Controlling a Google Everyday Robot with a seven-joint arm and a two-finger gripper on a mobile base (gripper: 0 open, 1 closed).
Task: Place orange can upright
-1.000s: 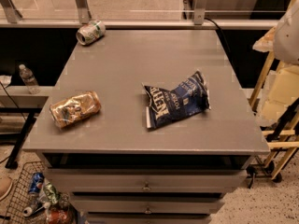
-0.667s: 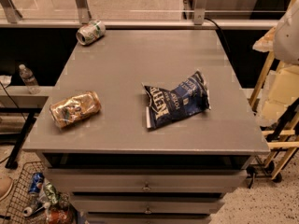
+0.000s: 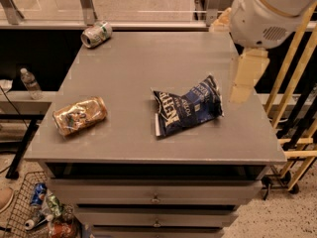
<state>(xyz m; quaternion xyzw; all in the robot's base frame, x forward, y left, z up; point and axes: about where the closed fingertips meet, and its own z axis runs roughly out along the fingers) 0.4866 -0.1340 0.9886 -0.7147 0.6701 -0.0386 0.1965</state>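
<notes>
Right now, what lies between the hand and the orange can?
The blue chip bag, in the camera view; hand at the table's right edge, orange can left.

The gripper [image 3: 242, 81] is showing only as a pale, smeared shape over the right edge of the desk [image 3: 148, 58], just right of the blue chip bag [image 3: 187, 105]. The arm's white housing [image 3: 270, 14] above it is running off the top and right edges. The orange can [image 3: 79, 115] and the white-and-green can [image 3: 96, 34] are showing markings too blurred to read. The bottom edge is cutting off the desk's lower drawers [image 3: 153, 222], and the same edge is cropping the wire basket [image 3: 20, 207].
</notes>
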